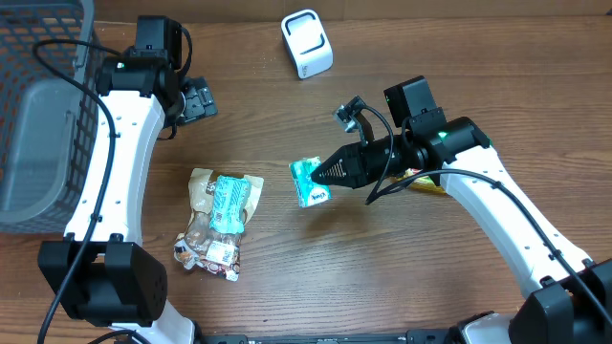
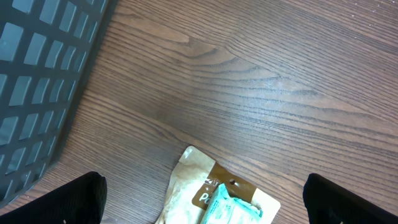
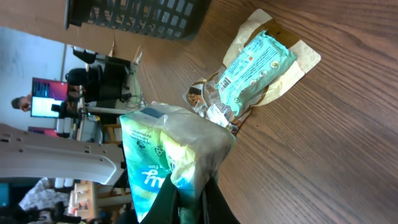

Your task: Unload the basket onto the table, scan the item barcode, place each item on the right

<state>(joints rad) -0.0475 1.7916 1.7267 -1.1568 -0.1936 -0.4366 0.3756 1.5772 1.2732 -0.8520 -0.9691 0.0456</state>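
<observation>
Nearest the robot's side of the tabletop point(image 1: 382, 277), a loose pile of two snack packs: a tan pouch point(image 1: 201, 186) with a clear front, and a mint-green wrapper point(image 1: 229, 199) lying on top of that pouch, long axis running near to far

Just to the right of the pile, here's the one that matters: a single teal-and-white packet point(image 1: 308, 182), pinched in the right claw point(image 1: 323, 177), which is clenched on its right edge. The packet looks to be held clear of the wood, its long axis running roughly near to far with a slight tilt, and it sticks out leftward from the fingertips, towards the pile. The wrist view shows its printed face side-on; no barcode can be made out there

Under the right arm, one yellow item point(image 1: 427, 185), mostly hidden

Further back on the left, the left claw point(image 1: 196, 100) hangs released, jaws spread wide, gripping nothing, over bare wood beyond the pile

At the far edge, one white barcode scanner point(image 1: 307, 44), well apart from the held packet, and one grey mesh basket point(image 1: 38, 57) in the far left corner
</observation>
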